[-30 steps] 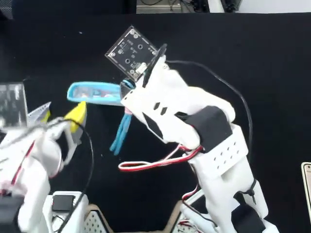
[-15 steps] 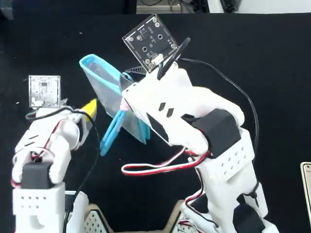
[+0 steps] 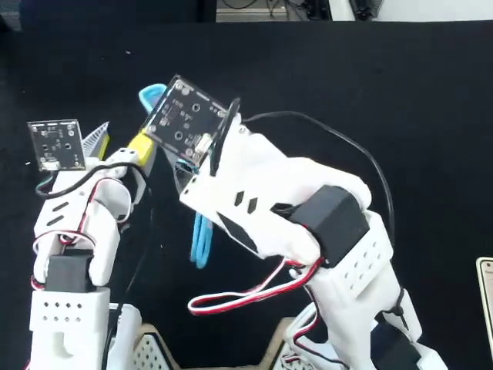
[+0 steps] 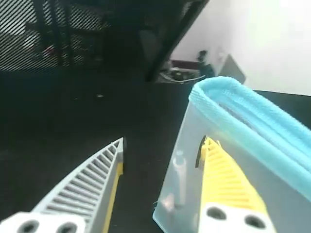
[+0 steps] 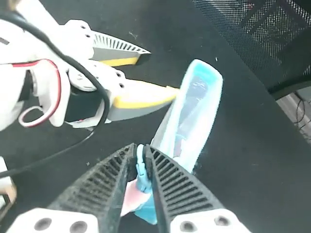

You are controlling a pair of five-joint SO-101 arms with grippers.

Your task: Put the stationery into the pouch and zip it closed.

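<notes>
Right jaws clamp the blue strap (image 5: pixel 141 170) of the pouch (image 5: pixel 194 109); left jaws gape wide, 1 seemingly touching it.

high: fixed off the arms, looks down over the table (image 3: pixel 431 116), arm bases at the near edge | left wrist: close, low, along the left gripper (image 4: pixel 163 145) toward the room behind | right wrist: close, steeply down past the right gripper (image 5: pixel 140 148) | shared: pouch (image 3: pixel 152 95) in all three, probably the same table patch
</notes>
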